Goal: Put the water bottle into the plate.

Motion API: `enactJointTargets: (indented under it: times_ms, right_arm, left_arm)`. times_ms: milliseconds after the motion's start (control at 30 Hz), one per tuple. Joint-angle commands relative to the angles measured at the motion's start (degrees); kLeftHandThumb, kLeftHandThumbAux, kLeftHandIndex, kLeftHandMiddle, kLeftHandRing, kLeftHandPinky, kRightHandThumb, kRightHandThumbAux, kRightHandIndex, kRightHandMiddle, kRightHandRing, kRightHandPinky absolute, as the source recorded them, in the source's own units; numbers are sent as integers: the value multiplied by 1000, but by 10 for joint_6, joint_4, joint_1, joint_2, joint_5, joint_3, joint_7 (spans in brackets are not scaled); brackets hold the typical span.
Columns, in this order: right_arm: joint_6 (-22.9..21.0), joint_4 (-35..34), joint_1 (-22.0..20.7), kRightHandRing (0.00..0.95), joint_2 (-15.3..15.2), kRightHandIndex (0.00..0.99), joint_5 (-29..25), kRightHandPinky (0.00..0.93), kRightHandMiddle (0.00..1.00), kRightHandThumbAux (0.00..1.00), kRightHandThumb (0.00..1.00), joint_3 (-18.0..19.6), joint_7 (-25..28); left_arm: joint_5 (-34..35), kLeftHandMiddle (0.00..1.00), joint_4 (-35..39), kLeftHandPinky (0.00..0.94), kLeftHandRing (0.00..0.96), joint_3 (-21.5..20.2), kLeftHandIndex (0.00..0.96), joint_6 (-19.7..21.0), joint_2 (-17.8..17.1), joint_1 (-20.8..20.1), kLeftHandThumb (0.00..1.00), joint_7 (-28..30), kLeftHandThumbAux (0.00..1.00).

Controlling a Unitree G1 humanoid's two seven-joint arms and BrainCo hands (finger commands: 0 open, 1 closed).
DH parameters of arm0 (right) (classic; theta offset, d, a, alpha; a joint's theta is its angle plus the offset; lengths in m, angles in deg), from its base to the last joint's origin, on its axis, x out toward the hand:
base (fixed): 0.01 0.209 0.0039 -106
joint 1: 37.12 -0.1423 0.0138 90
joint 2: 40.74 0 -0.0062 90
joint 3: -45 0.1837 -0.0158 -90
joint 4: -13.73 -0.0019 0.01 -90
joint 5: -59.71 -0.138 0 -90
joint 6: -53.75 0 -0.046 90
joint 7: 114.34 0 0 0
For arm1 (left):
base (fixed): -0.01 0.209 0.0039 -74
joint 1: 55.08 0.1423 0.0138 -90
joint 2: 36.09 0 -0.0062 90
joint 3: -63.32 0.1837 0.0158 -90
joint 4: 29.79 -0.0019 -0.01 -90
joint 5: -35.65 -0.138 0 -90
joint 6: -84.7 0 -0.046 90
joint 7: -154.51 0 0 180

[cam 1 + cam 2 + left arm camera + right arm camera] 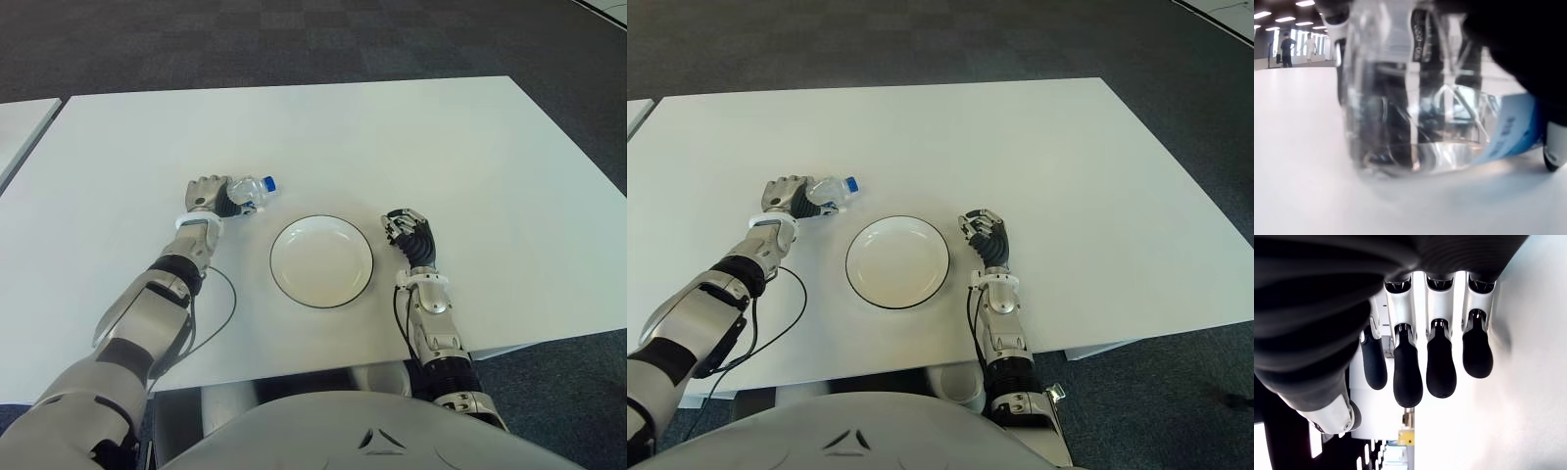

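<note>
A small clear water bottle with a blue cap lies on its side on the white table, cap pointing right. My left hand is curled around the bottle's base end. The left wrist view shows the bottle close up, lying on the table with my fingers wrapped over it. A white plate with a dark rim sits to the right of the bottle, nearer me, and holds nothing. My right hand shows just right of the plate, its fingers relaxed and holding nothing.
A thin black cable loops on the table beside my left forearm. The table's front edge runs near my body. A second white table stands at the far left. Dark carpet lies beyond.
</note>
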Motion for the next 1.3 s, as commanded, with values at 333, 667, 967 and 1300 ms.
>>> enactJointTargets:
  times_ms: [333, 667, 967, 1300]
  right_arm:
    - [3, 9, 2, 674, 3, 438, -3, 676, 685, 726, 710, 1, 5]
    - [11, 15, -1, 682, 4, 438, -6, 680, 693, 726, 711, 3, 10]
    - [11, 20, -4, 678, 5, 438, -7, 675, 689, 727, 709, 5, 8]
    - [16, 24, -7, 680, 3, 438, -11, 680, 696, 726, 709, 7, 13]
  left_arm:
    - [39, 539, 49, 831, 784, -17, 397, 38, 14, 94, 845, 31, 668]
    - [60, 549, 48, 865, 838, -45, 397, 18, 16, 102, 847, 17, 669]
    - [73, 549, 60, 866, 844, -62, 396, -8, 11, 111, 848, 19, 670]
    - [92, 546, 96, 866, 851, -89, 396, -22, 0, 127, 850, 13, 670]
